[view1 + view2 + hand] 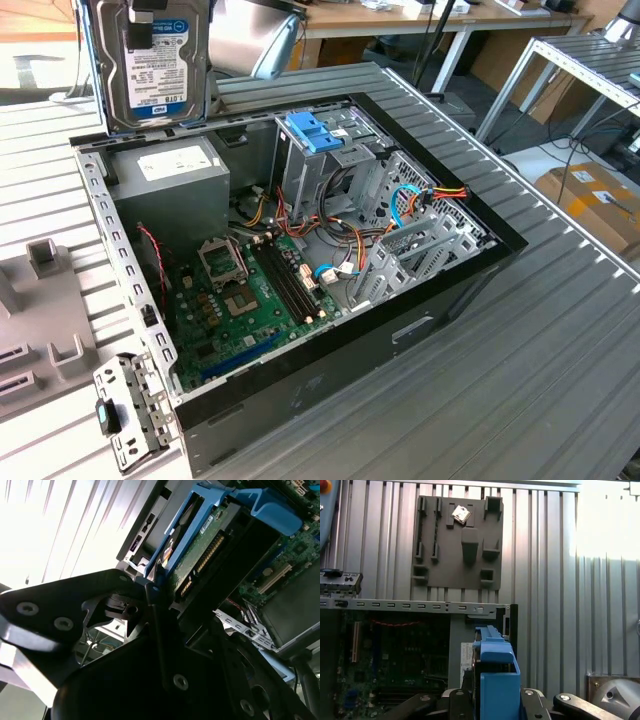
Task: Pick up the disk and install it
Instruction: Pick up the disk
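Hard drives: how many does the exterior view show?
1. The disk hangs above the open computer case, at the exterior view's upper left. Others may be hidden in the drive cage.

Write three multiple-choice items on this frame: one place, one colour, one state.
1. Where is the disk?
A) lying on the motherboard
B) held up in the air above the open computer case
C) flat on the table

2. What colour are the disk's rails?
A) red
B) yellow
C) blue

3. What state is the gripper in?
A) shut on the disk
B) open and empty
C) shut on a cable

Key:
1 B: the exterior view shows it raised over the case.
2 C: blue rails run along its edges in both wrist views.
3 A: the fingers flank the lifted disk.
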{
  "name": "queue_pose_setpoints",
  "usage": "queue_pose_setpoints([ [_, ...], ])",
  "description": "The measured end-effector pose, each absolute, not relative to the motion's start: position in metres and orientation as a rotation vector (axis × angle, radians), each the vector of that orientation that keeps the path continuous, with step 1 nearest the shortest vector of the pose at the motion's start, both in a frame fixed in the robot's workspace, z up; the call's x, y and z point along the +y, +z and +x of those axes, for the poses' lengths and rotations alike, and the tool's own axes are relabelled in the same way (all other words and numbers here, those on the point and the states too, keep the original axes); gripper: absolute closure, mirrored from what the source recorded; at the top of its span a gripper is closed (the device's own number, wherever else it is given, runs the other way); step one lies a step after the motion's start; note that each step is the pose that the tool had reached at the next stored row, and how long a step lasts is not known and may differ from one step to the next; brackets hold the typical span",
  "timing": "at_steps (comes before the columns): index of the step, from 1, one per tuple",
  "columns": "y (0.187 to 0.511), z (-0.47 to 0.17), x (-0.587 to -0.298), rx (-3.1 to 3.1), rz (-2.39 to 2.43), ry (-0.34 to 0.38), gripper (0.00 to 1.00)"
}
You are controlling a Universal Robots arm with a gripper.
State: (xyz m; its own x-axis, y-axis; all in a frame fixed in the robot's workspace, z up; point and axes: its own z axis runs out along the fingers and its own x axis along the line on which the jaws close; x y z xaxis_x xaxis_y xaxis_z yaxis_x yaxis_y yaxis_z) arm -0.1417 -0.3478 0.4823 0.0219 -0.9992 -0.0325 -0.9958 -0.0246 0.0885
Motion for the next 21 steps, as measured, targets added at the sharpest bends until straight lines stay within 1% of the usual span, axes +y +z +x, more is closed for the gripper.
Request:
queue_pose_setpoints([
  [11,0.482,-0.131,-0.348,-2.165,2.216,-0.132,0.64],
  [21,0.482,-0.129,-0.355,-2.165,2.216,-0.132,0.64],
])
